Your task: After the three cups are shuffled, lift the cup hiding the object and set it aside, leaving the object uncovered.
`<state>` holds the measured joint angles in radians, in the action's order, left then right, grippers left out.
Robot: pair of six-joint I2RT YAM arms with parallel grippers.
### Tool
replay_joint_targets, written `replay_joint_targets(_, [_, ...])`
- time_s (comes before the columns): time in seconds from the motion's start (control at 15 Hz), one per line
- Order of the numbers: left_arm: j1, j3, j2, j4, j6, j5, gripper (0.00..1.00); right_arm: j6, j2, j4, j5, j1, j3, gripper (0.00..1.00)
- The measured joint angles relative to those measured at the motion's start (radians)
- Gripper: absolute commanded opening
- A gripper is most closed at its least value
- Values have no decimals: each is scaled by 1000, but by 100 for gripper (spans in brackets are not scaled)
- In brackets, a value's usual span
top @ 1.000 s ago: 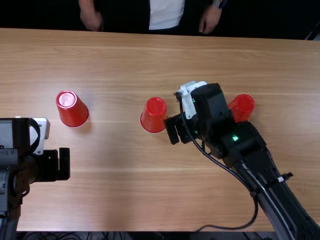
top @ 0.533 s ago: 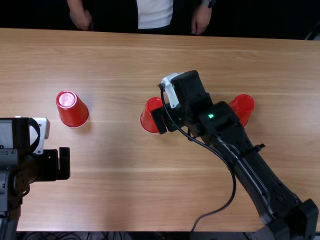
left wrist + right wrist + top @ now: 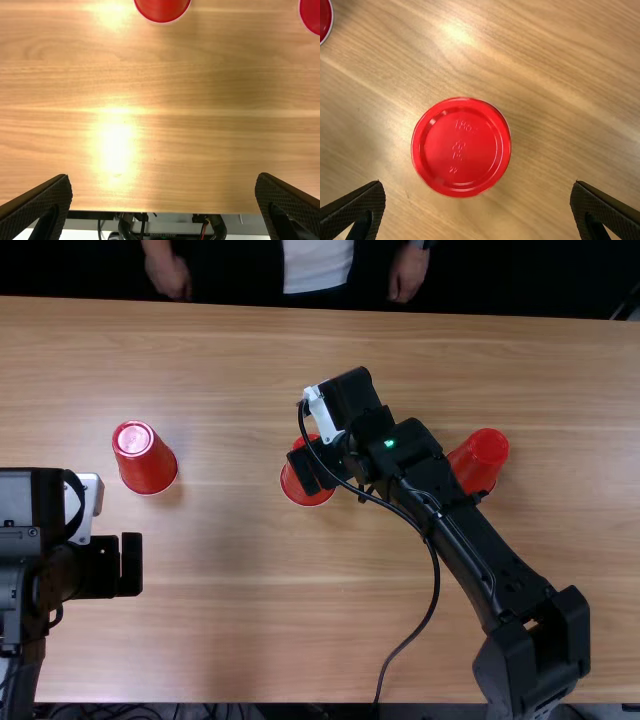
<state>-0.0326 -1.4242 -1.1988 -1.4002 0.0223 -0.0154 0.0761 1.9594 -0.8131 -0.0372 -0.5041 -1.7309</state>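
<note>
Three red cups stand upside down on the wooden table. The left cup point(image 3: 145, 457) and the right cup point(image 3: 478, 460) stand free. My right gripper point(image 3: 316, 468) hangs directly over the middle cup point(image 3: 296, 483) and partly covers it. From the right wrist, the middle cup's round base point(image 3: 461, 146) lies ahead of my right gripper point(image 3: 480, 220), whose fingers point(image 3: 350, 210) are spread wide, open and apart from the cup. My left gripper point(image 3: 128, 565) sits near the table's front left, open point(image 3: 160, 215), with the left cup point(image 3: 161, 9) far ahead of it.
The right arm point(image 3: 470, 550) stretches diagonally across the table, passing just in front of the right cup. The table's near edge point(image 3: 160, 211) lies well behind my left gripper, on my side. A second cup's rim point(image 3: 324, 20) shows at the right wrist view's corner.
The right arm has swung left and forward, from beside the middle cup to directly over it. The left arm and all three cups have stayed put.
</note>
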Motion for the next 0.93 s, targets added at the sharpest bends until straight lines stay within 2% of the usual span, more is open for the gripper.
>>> replay_joint_targets(0.8, [0,44,-1,0,0,0,100,4,183,6,0,-26,-77,100])
replay_joint_targets(0.87, [0,45,-1,0,0,0,100,4,189,6,0,-26,-77,81])
replay_joint_targets(0.93, [0,44,-1,0,0,0,100,4,190,5,0,-26,-77,56])
